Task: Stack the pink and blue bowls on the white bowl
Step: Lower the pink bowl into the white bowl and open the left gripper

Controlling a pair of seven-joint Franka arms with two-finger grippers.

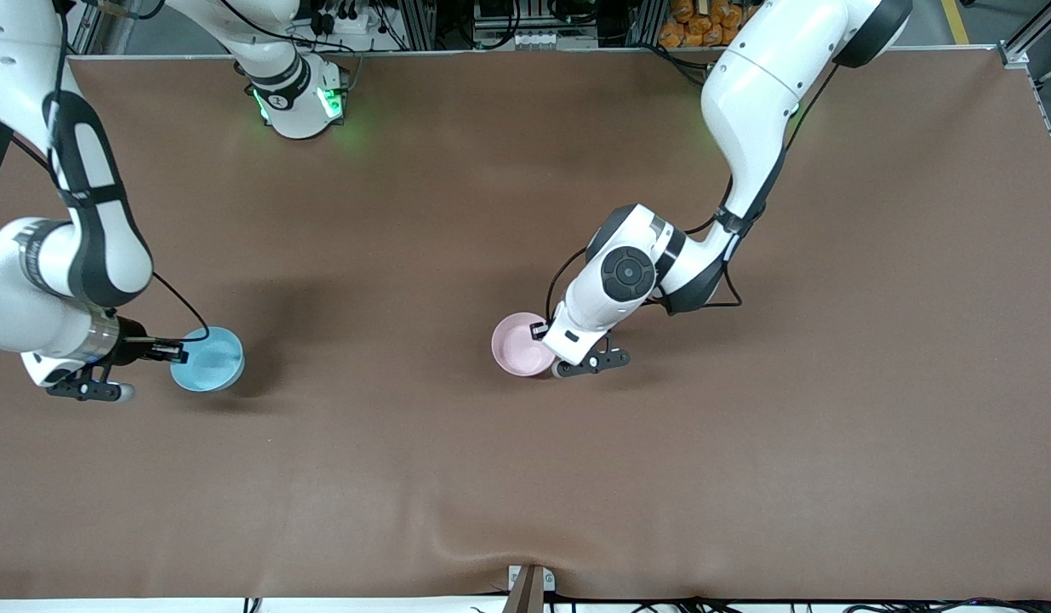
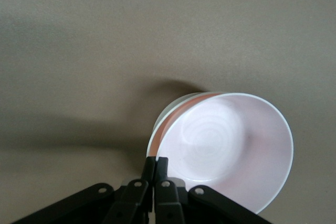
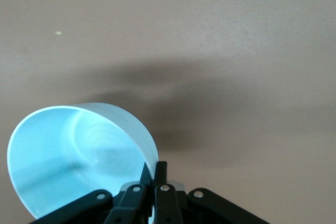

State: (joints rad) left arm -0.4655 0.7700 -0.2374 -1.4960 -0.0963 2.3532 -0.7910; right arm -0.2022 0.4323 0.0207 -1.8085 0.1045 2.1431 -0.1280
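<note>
A wide brown cloth-covered table [image 1: 525, 477] fills the scene, with the two arms' bases along its top edge and cluttered shelving above that.

The pale pink smooth plastic bowl [image 1: 520, 343] sits near the middle of the table. In the left wrist view a whitish rim [image 2: 167, 113] peeks out from beneath it, so it looks already seated in the plain white bowl, though that lower bowl is mostly hidden. The left gripper [image 1: 552, 340] is clenched on the pink bowl's rim at the side toward the left arm's end of the table, its fingers pinched together with the wall between them; it has not let go.

The light sky-blue plastic bowl [image 1: 208, 358] is well apart from the pair, toward the right arm's end of the table. The right gripper [image 1: 176, 351] grips its rim, and the bowl appears tilted and raised off the cloth, its shadow lying beside it.

My judgement: the first stacking is all but done, pending release. What is left is carrying the blue bowl across and setting it into the pink one.
</note>
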